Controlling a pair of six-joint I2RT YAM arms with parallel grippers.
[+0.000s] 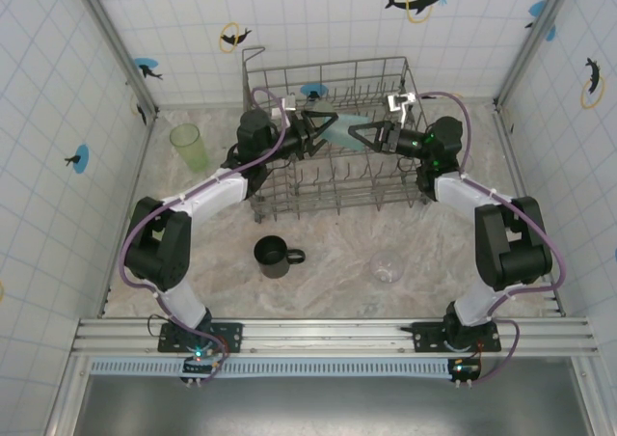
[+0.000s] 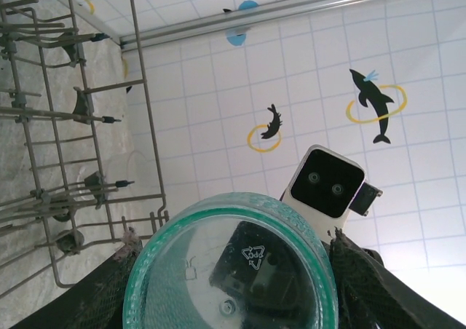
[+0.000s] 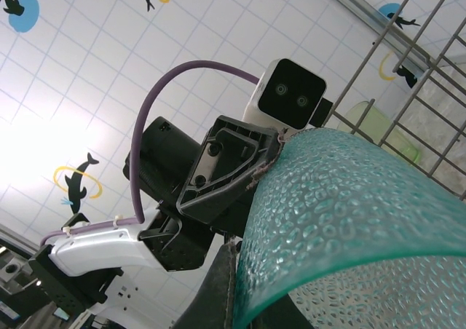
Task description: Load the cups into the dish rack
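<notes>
The teal cup (image 3: 342, 220) is translucent plastic. Its wall has a fine pebbled texture, and its base is smooth with a moulded recycling mark. The dish rack (image 1: 333, 180) is grey metal wire with a dull finish. The black mug (image 1: 273, 257) is opaque with a slight sheen. The clear glass (image 1: 387, 267) is transparent and smooth. The green tumbler (image 1: 187, 147) is translucent. The table (image 1: 328, 282) has a mottled, stone-look matt surface. The purple cable (image 3: 156, 111) has a smooth sheath.

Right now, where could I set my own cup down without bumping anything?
Bare tabletop between the black mug and clear glass, in front of the dish rack. Crowded above it: left gripper and right gripper meet at the teal cup.
</notes>
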